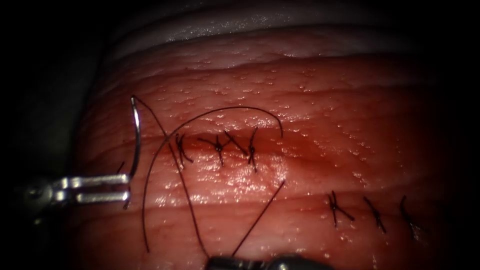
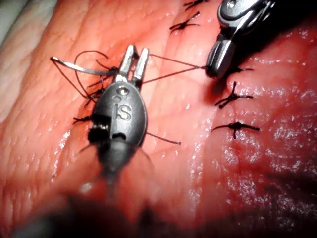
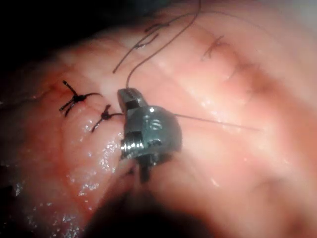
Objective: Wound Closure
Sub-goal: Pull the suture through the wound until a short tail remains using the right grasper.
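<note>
The curved needle (image 1: pixel 137 135) stands over the tissue (image 1: pixel 310 100), left of the stitched cut (image 1: pixel 220 146) and not in the tissue. Thread leaves its upper end. My left tool (image 1: pixel 125 188) has its two jaws parted, and the needle's lower end (image 2: pixel 84 71) rests against the upper jaw. The right tool (image 1: pixel 235 260) is shut on the thread (image 1: pixel 260 217), and two strands meet at its jaws (image 2: pixel 214 65). A long loop of thread (image 1: pixel 210 114) arches over the stitches and ends at the tissue near the cut's right end.
Three knotted stitches (image 1: pixel 251 148) close the upper cut, and three more (image 1: pixel 375 214) sit lower right. Short cut thread ends stick out of the knots. The tissue's pale far edge (image 1: pixel 225 25) drops into darkness, and the tissue falls away on the left.
</note>
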`<control>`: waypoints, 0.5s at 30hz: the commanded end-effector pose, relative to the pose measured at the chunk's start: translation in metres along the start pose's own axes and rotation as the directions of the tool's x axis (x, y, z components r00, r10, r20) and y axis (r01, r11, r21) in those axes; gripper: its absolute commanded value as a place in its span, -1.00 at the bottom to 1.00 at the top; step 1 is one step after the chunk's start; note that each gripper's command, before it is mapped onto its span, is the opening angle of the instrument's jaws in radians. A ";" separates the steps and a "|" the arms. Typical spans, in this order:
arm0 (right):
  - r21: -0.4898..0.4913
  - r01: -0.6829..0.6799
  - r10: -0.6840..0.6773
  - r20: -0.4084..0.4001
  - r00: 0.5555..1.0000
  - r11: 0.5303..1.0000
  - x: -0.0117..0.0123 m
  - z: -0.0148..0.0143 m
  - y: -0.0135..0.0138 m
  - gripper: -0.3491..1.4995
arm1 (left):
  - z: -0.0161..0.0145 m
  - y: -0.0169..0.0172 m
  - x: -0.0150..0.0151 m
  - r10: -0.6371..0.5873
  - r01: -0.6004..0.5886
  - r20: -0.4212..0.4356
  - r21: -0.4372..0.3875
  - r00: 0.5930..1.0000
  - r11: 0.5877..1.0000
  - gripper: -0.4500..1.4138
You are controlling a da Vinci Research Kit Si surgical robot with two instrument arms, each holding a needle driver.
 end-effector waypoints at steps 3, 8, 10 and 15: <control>-0.058 0.098 -0.100 -0.031 0.994 0.993 -0.0008 -0.0003 0.0027 0.45 | -0.0004 -0.0009 -0.0006 -0.007 0.006 0.017 0.024 1.000 1.000 -1.00; -0.145 0.211 -0.216 -0.018 0.976 0.967 -0.0014 -0.0018 0.0061 0.64 | -0.0019 -0.0022 -0.0010 -0.016 0.013 0.033 0.073 0.999 0.997 -1.00; -0.167 0.240 -0.243 -0.001 0.970 0.956 -0.0017 -0.0021 0.0073 0.64 | -0.0023 -0.0026 -0.0012 -0.018 0.014 0.043 0.089 0.999 0.996 -1.00; -0.195 0.268 -0.269 0.020 0.963 0.944 -0.0025 -0.0022 0.0104 0.56 | -0.0024 -0.0028 -0.0013 -0.017 0.013 0.048 0.098 0.999 0.995 -1.00</control>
